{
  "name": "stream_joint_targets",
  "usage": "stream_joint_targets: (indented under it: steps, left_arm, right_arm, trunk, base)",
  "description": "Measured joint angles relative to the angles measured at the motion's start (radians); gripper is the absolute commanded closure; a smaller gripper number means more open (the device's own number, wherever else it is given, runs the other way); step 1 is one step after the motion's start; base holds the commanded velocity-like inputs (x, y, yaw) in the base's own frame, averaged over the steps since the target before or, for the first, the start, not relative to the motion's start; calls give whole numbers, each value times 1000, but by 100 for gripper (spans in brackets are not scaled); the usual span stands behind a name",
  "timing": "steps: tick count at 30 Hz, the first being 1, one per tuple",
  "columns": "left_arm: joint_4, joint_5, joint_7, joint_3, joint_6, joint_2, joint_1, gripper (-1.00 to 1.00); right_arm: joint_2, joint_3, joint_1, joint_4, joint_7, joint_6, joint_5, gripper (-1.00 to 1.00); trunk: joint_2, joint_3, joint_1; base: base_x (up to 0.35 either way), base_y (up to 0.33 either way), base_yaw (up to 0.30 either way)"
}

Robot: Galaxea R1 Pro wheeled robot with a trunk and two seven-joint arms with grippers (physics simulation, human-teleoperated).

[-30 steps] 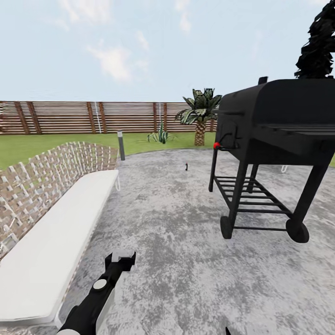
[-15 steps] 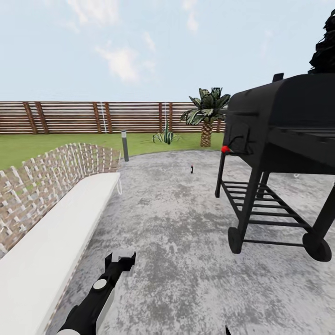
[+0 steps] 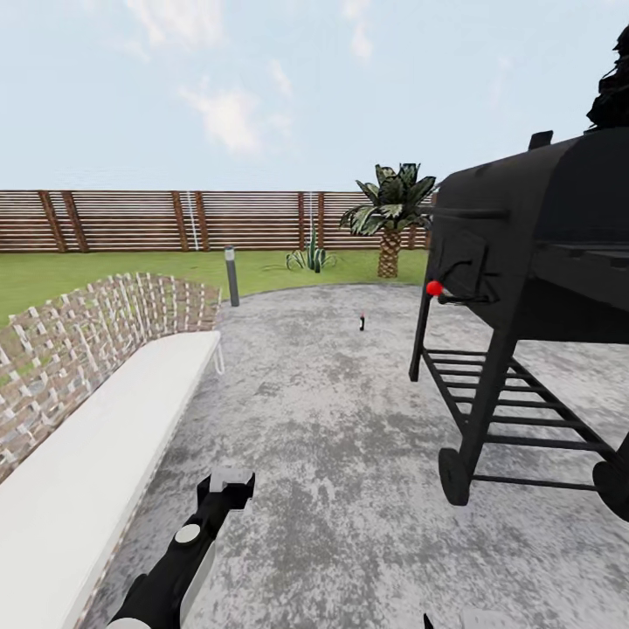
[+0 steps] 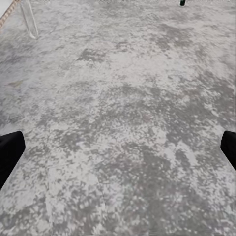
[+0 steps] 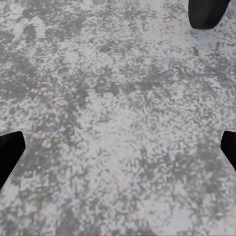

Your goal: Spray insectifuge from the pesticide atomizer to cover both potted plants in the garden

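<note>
I am on my way to the small dark pesticide atomizer with its red spot (image 3: 362,321), standing far ahead on the mottled grey paved patio (image 3: 332,454), left of the black barrel grill (image 3: 533,262). I should roll straight, skirting the grill's legs. My left gripper (image 4: 118,147) and right gripper (image 5: 118,147) are spread wide, empty; the right wrist view catches a black grill wheel (image 5: 206,12).

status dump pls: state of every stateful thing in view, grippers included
pesticide atomizer: upright on the patio, far ahead, not held
left gripper: open, empty, over bare paving
right gripper: open, empty, over bare paving
barbecue grill: lid closed, standing on its wheels
spiky potted plant: upright on the lawn by the fence
garden bench: unoccupied, white cushion in place
</note>
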Motion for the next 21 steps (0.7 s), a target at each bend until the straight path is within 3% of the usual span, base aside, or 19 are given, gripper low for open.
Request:
stream_joint_targets:
  steps: [21]
  left_arm:
    - [0, 0, 0, 0, 0, 0, 0, -100]
  right_arm:
    - [-1, 0, 0, 0, 0, 0, 0, -100]
  trunk:
    - [0, 0, 0]
  base:
    - [336, 0, 0]
